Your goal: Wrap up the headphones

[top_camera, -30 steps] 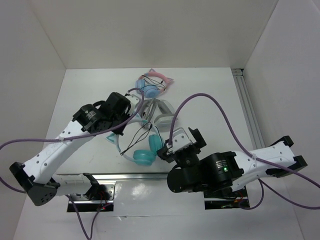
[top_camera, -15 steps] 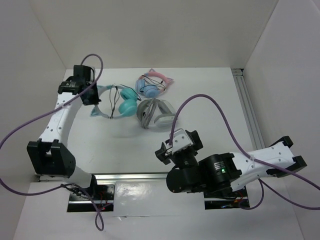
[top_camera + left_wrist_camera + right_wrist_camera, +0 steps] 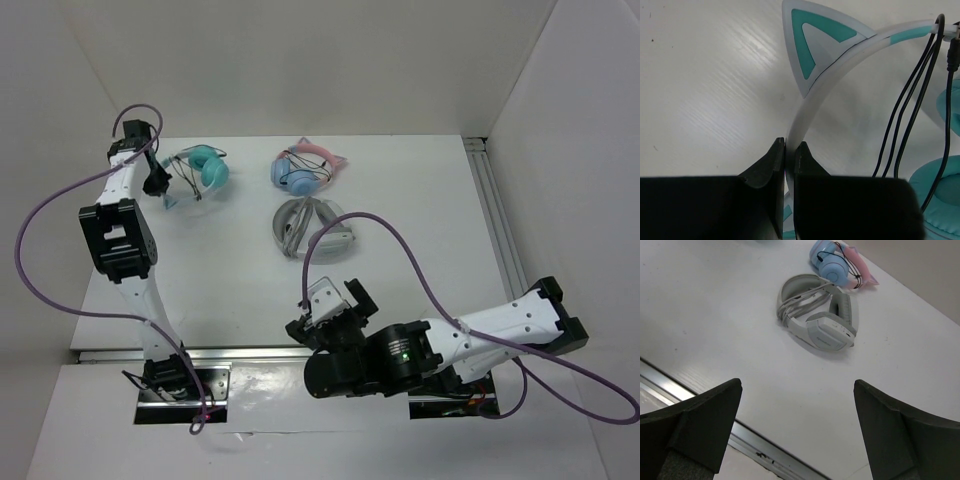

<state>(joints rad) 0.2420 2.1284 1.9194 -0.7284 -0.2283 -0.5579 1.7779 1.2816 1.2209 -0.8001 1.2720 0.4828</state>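
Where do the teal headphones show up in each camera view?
Top external: upper left, headphones beside the left gripper.
Left wrist: headphones fill the frame, pinched in the left gripper.
Right wrist: not clearly in it.
Shared landmark: the left gripper links the top and left wrist views. The grey headphones, centre in the top view and upper middle in the right wrist view, link those two.

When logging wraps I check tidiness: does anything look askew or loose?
The teal headphones, far left: their black cable hangs in loose strands from the headband, which the left fingers pinch; not neatly wound.
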